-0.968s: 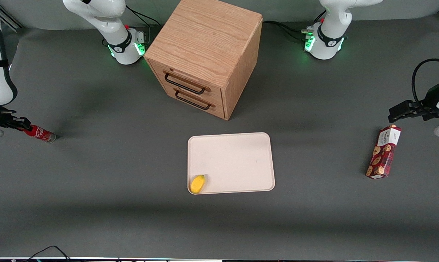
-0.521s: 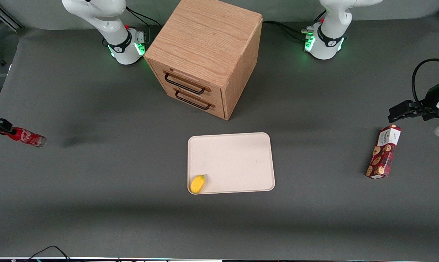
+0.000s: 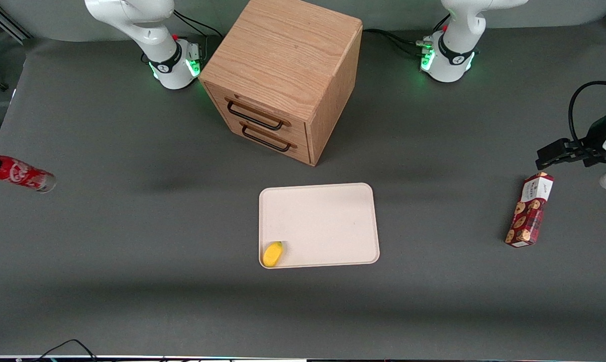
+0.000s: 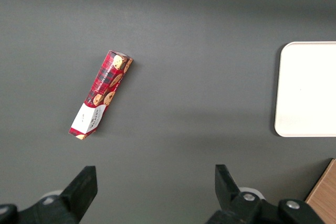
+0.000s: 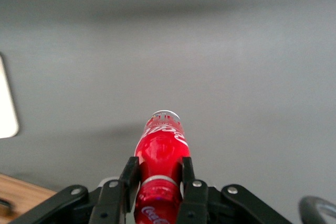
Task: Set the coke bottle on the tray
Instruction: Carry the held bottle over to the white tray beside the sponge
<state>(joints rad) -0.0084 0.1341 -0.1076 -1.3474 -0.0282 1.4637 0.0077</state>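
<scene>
coke bottle: red one (image 3: 19, 174), way out at the working arm's end of the table, right at the edge of the front view. It's hanging nearly upright with the clear base pointing down at the table, and its shadow lands well off on the table, so it's up in the air.
gripper: clamped on the bottle's neck end (image 5: 156, 184); the wrist view shows one finger pressed on each side of the red body. In the front view it's almost entirely cut off by the frame, with just a dark bit at the cap.
tray: cream rectangle (image 3: 328, 221) mid-table, nearer the front camera than the wooden cabinet and well apart from the bottle. The wrist view only catches a sliver of one rounded corner (image 5: 7, 115).
yellow thing: small yellow object (image 3: 272, 254) sitting in a tray corner on the camera side, can't really tell what it is.
cabinet: wooden box with two drawers (image 3: 283, 75), both shut, dark handles.
cookie box: red box (image 3: 529, 210) lying flat toward the parked arm's end of the table.
table: dark grey surface (image 3: 132, 241).
</scene>
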